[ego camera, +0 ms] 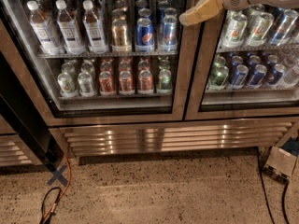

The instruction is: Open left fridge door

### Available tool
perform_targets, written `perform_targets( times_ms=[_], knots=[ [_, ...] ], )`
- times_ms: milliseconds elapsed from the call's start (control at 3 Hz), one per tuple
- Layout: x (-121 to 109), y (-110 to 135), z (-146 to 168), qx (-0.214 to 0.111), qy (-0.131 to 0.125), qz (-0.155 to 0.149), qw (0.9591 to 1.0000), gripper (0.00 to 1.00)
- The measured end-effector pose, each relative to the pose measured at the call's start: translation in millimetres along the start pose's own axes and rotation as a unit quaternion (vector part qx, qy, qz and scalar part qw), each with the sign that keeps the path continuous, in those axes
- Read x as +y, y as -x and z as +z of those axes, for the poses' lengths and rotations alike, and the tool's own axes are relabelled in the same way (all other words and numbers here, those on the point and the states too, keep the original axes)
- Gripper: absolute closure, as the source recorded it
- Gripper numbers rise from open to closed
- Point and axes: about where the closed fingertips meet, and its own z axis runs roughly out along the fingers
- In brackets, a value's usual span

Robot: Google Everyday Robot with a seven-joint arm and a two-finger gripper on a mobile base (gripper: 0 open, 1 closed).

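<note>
The left fridge door (180, 85) is a wide glass door with a bronze-steel frame. It stands shut in front of water bottles and soda cans on two shelves. My gripper (200, 10) is tan, on a white arm that reaches in from the upper right. It is at the top of the door's right stile, where the two doors meet. I cannot tell whether it touches the frame. The narrower right door (198, 92) fronts green, silver and blue cans.
A dark panel (21, 120) slants across the left edge down to the floor. An orange cable (67, 181) and a blue tape cross (58, 175) lie on the speckled floor at lower left. A grey box (280, 164) and black cables sit at lower right. A steel grille (177, 136) runs under the doors.
</note>
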Motion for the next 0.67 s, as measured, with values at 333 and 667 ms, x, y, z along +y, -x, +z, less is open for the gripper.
perform_targets(
  times_ms=[333, 667],
  knots=[
    [0, 4, 4, -0.007, 0.013, -0.001, 0.9999, 0.00],
    [10, 2, 15, -0.023, 0.036, 0.007, 0.9991, 0.00]
  ],
)
